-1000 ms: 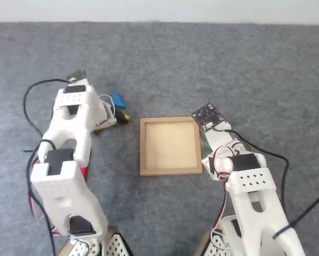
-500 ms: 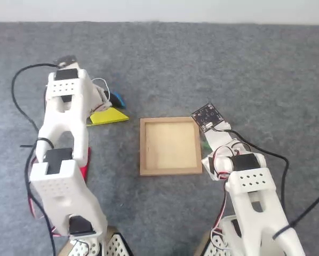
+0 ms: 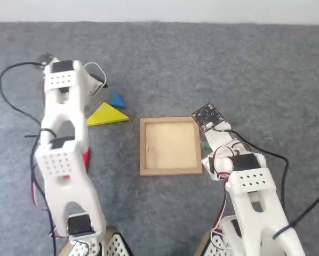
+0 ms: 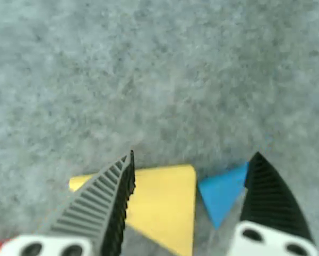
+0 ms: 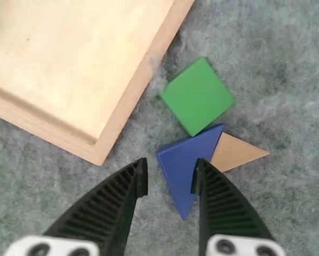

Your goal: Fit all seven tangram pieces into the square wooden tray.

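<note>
White arms (image 3: 69,165), black cables (image 3: 284,176), ribbed dark pincer (image 5: 170,161)

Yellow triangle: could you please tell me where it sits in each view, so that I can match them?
High view: the yellow triangle lies left of the wooden tray, beside the small blue triangle.
Left wrist view: the yellow triangle lies under the open left gripper, the blue triangle alongside.
Right wrist view: this faces the tray's other side, with the green square.
Shared landmark: the small blue triangle.
</note>
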